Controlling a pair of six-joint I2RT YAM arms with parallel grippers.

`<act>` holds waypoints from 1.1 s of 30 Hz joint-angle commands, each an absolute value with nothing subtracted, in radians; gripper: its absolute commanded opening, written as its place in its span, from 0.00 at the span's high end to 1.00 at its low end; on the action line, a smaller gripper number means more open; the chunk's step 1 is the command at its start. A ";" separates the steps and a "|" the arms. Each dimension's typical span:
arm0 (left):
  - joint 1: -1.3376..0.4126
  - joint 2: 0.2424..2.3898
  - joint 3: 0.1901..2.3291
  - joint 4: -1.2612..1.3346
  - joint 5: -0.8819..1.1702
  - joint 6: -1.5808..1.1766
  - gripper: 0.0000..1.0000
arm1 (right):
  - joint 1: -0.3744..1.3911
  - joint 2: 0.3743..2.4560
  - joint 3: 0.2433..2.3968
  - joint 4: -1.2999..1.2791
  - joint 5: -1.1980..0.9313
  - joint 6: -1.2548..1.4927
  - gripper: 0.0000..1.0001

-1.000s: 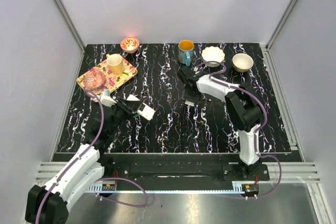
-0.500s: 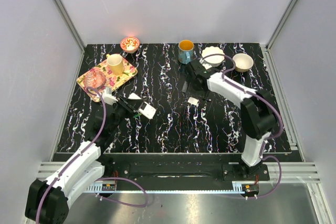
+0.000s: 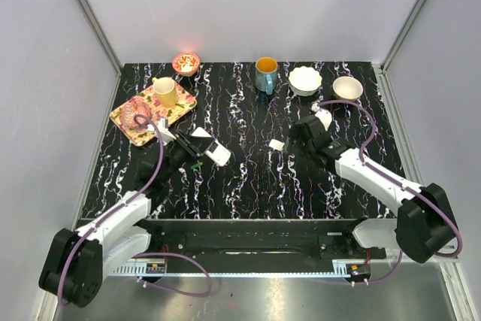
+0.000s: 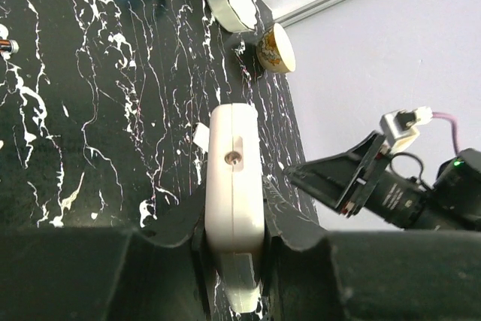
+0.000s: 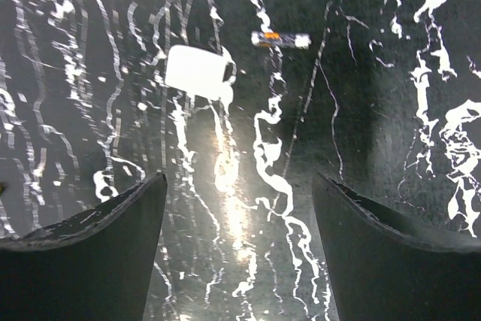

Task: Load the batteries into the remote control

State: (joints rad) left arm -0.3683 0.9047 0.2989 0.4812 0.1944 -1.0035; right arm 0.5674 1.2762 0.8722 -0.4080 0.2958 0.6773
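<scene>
The remote control [image 4: 234, 178] was pinched edge-on in the left hand [image 4: 234, 238], low in the middle of the left wrist view. One battery [image 5: 279, 38] lay on the counter [image 5: 376, 110] near the top of the right wrist view, beside a small white piece [image 5: 197, 71], with the right hand [image 5: 239, 186] spread wide.

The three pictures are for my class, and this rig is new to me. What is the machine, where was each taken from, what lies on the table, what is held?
Two robot arms are bolted at a black marbled table's near edge. The overhead picture looks down from behind them; the other two come from cameras on each wrist. The left end effector grips a white remote control. The right end effector is open and empty; before it lie a small battery and a small white plastic piece. Along the far edge stand a floral tray with a cup, a blue mug and three bowls.
</scene>
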 commanded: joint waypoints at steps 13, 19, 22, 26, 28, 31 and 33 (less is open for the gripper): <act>-0.302 1.054 0.322 0.758 0.396 -1.066 1.00 | 0.571 1.138 0.704 -0.183 0.330 0.629 0.19; -0.302 1.016 0.325 0.712 0.482 -1.019 1.00 | 0.569 1.152 0.747 -0.184 0.350 0.603 0.18; -0.304 0.994 0.344 0.683 0.495 -1.029 1.00 | 0.569 1.167 0.785 -0.242 0.354 0.604 0.17; -0.304 0.951 0.391 0.586 0.512 -1.014 1.00 | 0.569 1.189 0.788 -0.258 0.376 0.607 0.16; -0.302 0.931 0.411 0.543 0.500 -0.987 1.00 | 0.569 1.201 0.788 -0.250 0.408 0.604 0.18; -0.302 0.897 0.410 0.499 0.476 -0.989 1.00 | 0.569 1.256 0.824 -0.264 0.433 0.560 0.21; -0.302 0.893 0.400 0.497 0.468 -1.003 1.00 | 0.569 1.275 0.848 -0.291 0.417 0.519 0.22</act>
State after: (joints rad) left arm -0.3061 0.9218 0.3660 0.5079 0.4709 -1.0126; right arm 0.5674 1.2362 0.7677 -0.2676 0.3702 0.5941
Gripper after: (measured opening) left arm 0.256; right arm 0.787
